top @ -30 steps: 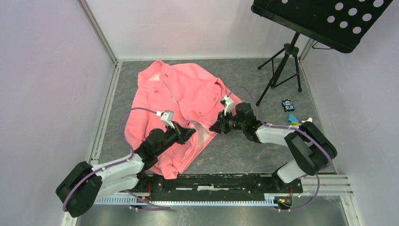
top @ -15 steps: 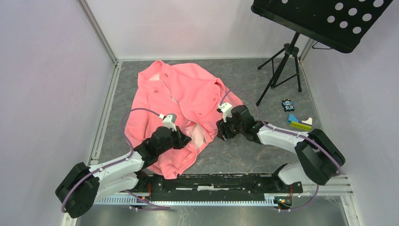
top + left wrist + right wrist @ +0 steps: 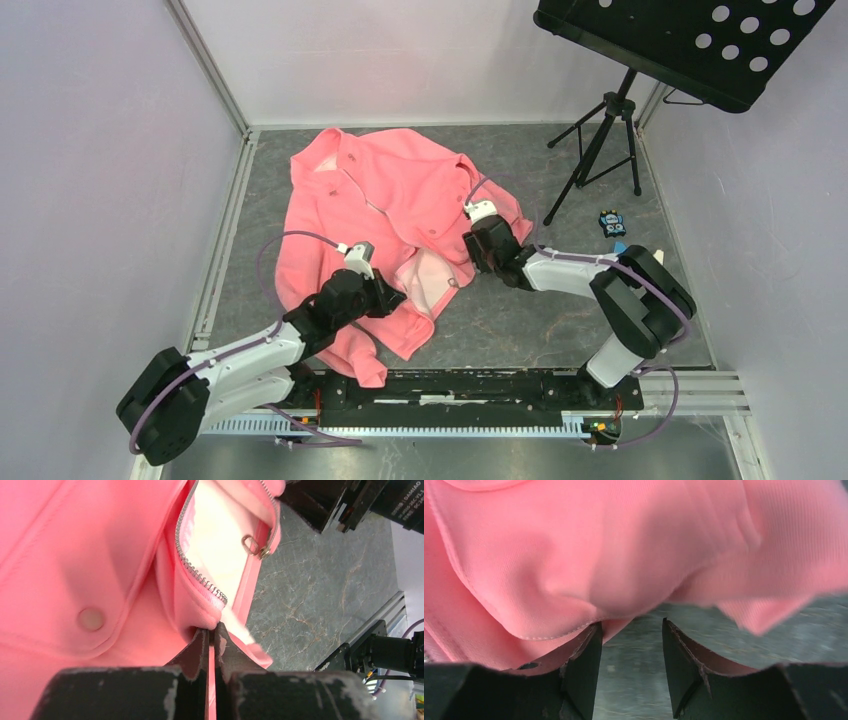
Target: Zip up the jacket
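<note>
The coral-pink jacket (image 3: 380, 205) lies spread on the grey floor, its front open and pale lining showing. My left gripper (image 3: 393, 298) is shut on the jacket's front edge (image 3: 200, 617), just below the end of the zipper teeth (image 3: 197, 577). A metal zipper pull (image 3: 252, 546) hangs on the opposite edge. My right gripper (image 3: 478, 258) is open at the jacket's right side. In the right wrist view the pink hem (image 3: 574, 625) rests over the left finger (image 3: 586, 655), and bare floor shows between the jaws.
A black music stand (image 3: 690, 40) on a tripod (image 3: 600, 140) stands at the back right. A small toy (image 3: 612, 222) and a blue block (image 3: 622, 250) lie on the floor right of my right arm. Walls close in on both sides.
My right gripper opened, let go of the jacket's flap and moved down toward the jacket's right side. My left gripper drew back toward me with the front edge, so the flap fell open.
</note>
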Robot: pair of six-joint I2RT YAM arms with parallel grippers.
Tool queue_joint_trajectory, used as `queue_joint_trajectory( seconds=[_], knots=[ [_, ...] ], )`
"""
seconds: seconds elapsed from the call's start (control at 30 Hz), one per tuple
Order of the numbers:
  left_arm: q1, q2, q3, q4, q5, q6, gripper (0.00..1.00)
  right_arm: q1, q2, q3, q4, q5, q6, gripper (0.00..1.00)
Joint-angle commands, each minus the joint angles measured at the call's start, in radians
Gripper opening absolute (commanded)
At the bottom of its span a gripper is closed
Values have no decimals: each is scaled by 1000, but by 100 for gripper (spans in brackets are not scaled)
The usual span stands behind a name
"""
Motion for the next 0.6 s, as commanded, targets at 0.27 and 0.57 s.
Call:
queue_joint_trajectory(
  seconds=[0.27,0.57],
  knots=[
    [-1,-19,0,-5,11,-30,2,-7,-270,2,-229,-179,-252,89],
    [-1,-32,15,26,71,-16,2,-7,-225,-52,-15,-557,-281,56]
  ],
)
